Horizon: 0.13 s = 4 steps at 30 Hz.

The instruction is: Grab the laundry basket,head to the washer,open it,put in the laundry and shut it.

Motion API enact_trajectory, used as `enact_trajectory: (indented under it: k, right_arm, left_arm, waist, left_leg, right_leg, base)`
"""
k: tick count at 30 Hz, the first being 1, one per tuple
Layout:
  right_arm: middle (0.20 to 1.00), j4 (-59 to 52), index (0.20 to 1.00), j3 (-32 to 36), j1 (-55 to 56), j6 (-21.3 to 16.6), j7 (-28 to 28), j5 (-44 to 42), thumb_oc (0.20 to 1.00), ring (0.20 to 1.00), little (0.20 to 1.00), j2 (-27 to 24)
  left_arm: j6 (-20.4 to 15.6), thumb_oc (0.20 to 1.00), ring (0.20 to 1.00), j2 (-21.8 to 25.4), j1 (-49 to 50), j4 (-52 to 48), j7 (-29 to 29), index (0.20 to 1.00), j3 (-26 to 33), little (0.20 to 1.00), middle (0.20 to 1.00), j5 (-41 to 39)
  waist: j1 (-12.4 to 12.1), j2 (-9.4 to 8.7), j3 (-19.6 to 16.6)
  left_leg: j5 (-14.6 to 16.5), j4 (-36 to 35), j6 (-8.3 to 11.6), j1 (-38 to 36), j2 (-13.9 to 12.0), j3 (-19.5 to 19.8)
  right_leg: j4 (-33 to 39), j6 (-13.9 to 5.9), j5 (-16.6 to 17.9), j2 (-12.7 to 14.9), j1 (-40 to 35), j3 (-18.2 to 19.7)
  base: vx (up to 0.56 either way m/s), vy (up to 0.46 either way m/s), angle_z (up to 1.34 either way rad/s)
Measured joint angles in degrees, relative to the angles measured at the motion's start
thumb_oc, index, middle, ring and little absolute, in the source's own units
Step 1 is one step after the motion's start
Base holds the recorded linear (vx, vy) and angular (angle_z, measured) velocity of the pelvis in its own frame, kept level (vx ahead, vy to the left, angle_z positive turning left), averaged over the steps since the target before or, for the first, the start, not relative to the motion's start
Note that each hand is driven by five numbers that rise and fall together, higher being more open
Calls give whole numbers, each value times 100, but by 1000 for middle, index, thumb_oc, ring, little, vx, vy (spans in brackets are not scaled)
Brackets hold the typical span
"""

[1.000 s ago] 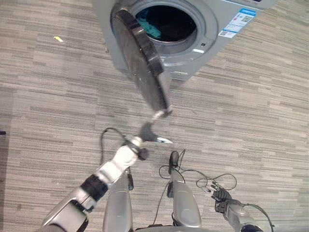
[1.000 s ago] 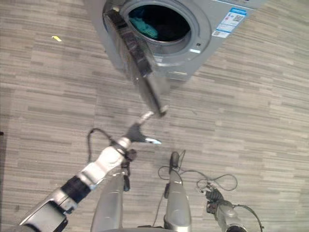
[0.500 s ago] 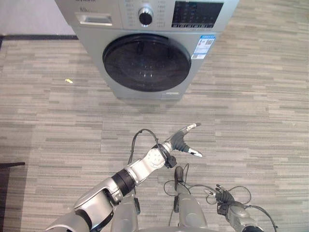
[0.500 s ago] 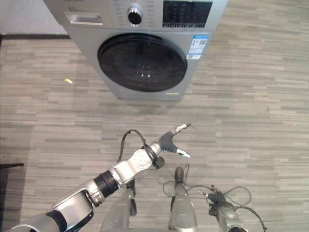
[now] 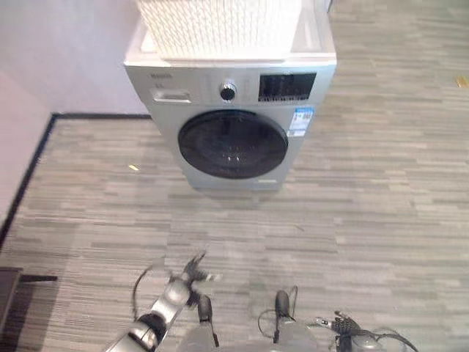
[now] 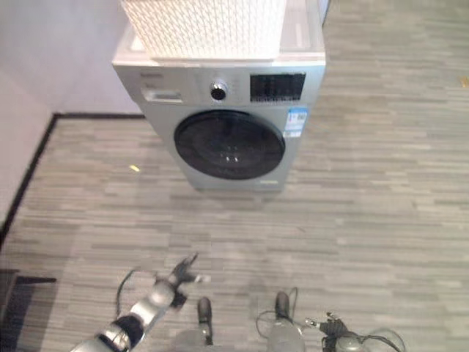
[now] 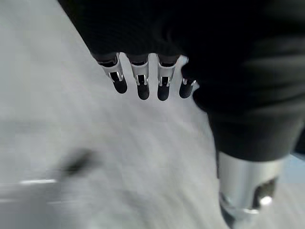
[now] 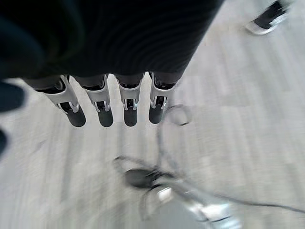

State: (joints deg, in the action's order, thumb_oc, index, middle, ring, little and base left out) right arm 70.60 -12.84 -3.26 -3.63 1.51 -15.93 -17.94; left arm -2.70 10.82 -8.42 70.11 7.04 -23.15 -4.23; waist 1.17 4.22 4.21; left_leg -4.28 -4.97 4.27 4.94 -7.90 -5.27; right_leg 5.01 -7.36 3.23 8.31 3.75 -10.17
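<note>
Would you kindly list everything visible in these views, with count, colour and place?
Washer: one, silver-grey, standing against the wall at the far side of the floor.
Washer door: one, round and dark, closed, on the washer's front.
Laundry basket: one, white woven, sitting on top of the washer.
Small scrap: one, yellowish, on the floor to the washer's left.
Shoe: one, dark with a pale sole, on the floor, a person's.
Left hand: one, silver with dark tips, low over the floor, fingers relaxed, holding nothing.
Right hand: one, silver with dark tips, hanging over the floor, fingers straight, holding nothing.

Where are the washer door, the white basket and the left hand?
washer door (image 5: 233,144), left eye view, middle of the dark glass.
white basket (image 5: 220,26), left eye view, front woven wall.
left hand (image 5: 189,276), left eye view, palm.
</note>
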Motion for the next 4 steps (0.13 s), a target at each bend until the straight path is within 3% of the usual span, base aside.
enact_trajectory:
  k: [4]
  right_arm:
    - [1000,27,1000,93,-166,3,19,108,1000,1000,1000,83]
  left_arm:
    - [19,1000,1000,12,408,649,-50,1000,787,1000,1000,62]
  waist:
    - [-85,-24,-414]
  left_leg:
    - [144,8,-6,-186,-10,21]
  right_leg:
    - [34,-10,-125,-12,-237,-84]
  base:
    - [42,4,11]
